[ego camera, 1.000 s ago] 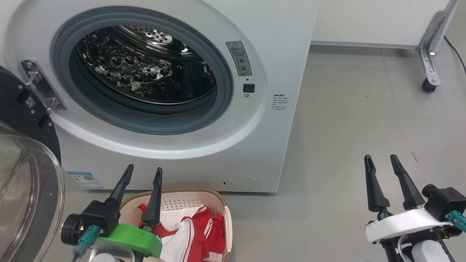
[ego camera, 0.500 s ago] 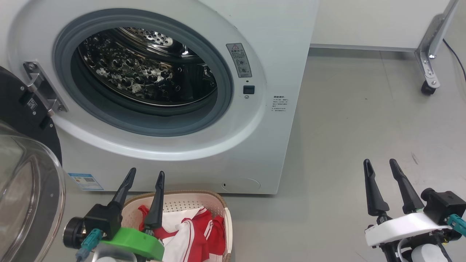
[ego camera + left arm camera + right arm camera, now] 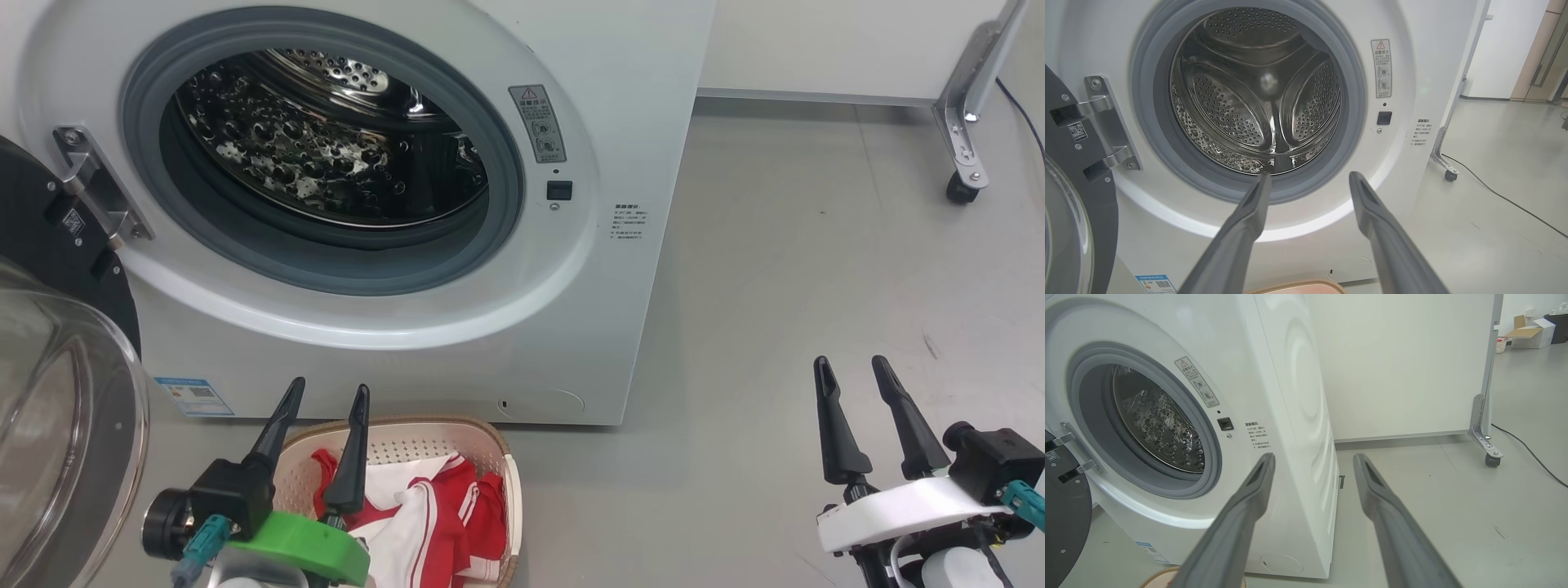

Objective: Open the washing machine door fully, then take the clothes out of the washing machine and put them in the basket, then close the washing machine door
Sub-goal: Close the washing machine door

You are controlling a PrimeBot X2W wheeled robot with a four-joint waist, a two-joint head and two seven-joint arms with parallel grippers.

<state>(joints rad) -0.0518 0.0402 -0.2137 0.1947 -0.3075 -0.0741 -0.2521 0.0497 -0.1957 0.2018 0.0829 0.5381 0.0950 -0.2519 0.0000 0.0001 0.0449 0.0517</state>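
The left jaws are hanging released and empty just above the basket (image 3: 424, 426), and the right jaws are hovering parted, gripping nothing, over the floor (image 3: 775, 245) well to the right. The clothes (image 3: 433, 514) are lying in the basket, just in front of the washing machine (image 3: 637, 122), whose drum (image 3: 310, 163) is looking empty. Only 1 step seems to be remaining. The washing machine door (image 3: 24, 237) is standing wide open at the left, so the left arm is likely needing to reach its rim and swing it shut. The basket may be crowding that arc; the wheeled frame (image 3: 967, 122) is standing well clear.
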